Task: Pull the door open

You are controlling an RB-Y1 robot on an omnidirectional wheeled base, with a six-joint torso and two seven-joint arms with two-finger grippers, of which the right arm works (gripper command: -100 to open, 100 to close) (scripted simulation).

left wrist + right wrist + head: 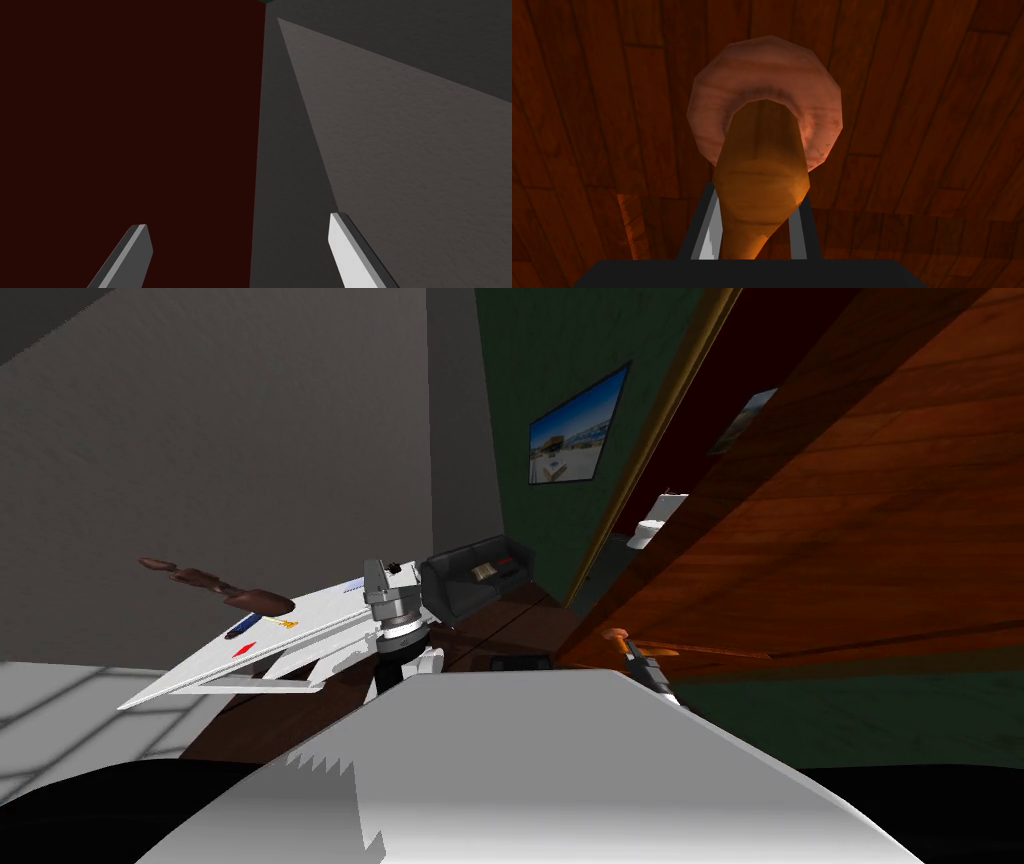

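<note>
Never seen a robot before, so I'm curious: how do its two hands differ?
The right gripper is shut on the door handle; the left gripper is open, holding nothing. The right is at the wooden door; the left stands apart from it. Both have thin grey fingers.

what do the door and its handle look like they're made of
Door: looks like reddish-brown wood, with plank seams and grain, a slight sheen. Handle: orange-brown with faint grain, perhaps wood, perhaps metal; hard to tell. Its round plate: pinkish, mottled, material unclear.
</note>
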